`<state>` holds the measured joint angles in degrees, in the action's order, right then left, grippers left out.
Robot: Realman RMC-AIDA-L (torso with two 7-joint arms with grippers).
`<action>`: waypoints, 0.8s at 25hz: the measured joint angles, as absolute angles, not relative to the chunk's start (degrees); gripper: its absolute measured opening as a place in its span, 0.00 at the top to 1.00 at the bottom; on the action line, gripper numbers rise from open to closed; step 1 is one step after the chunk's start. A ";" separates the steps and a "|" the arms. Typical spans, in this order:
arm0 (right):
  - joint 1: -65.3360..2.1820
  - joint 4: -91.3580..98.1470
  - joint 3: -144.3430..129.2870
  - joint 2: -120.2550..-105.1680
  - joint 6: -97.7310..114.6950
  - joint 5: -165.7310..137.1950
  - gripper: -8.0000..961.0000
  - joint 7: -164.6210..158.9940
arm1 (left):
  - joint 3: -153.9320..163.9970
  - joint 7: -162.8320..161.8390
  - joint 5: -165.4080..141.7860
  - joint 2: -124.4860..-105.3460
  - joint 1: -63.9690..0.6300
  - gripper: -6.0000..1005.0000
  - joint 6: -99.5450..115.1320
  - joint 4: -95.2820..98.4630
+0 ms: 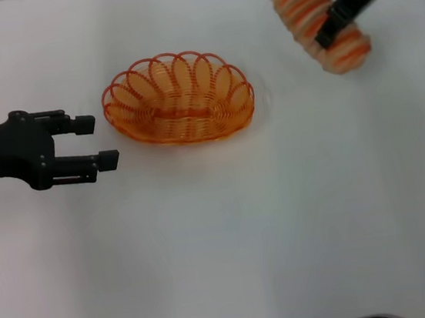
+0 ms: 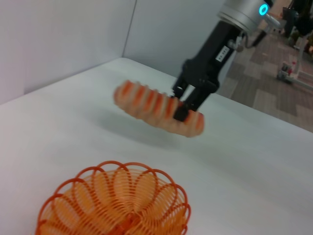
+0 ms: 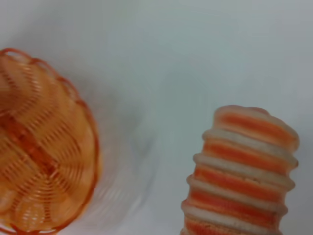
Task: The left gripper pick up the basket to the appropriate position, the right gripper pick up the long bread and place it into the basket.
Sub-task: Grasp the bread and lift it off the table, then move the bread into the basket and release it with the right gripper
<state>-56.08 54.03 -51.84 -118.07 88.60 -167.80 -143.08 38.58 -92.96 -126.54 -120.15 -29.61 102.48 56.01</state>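
Right hand (image 1: 335, 23): clamped on the long bread (image 1: 318, 20), held above the bench (image 1: 282, 220), upper right
Left hand (image 1: 102, 142): fingers apart, just left of the basket (image 1: 178, 98)

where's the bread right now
In the head view the bread is far right, held off the table in the right pincer, well right of the basket.

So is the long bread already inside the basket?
No, the long bread hangs above the table in the right gripper, apart from the empty basket.
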 joint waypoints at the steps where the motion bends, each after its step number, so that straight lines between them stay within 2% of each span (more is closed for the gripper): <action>1: -56.60 54.13 -52.15 -118.31 88.36 -167.82 0.47 -141.75 | 38.71 -92.96 -126.66 -120.15 -29.62 0.24 102.62 55.78; 11: -60.46 54.98 -58.93 -120.06 88.07 -167.85 0.56 -133.42 | 38.16 -93.06 -126.43 -120.16 -28.89 0.24 102.49 55.28; 20: -61.64 54.96 -63.58 -120.58 88.26 -161.64 0.64 -128.71 | 36.43 -93.07 -126.39 -120.16 -28.51 0.24 102.52 55.00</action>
<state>-61.64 54.96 -63.58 -120.58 88.26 -161.64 -128.71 36.43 -93.07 -126.39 -120.16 -28.51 102.52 55.00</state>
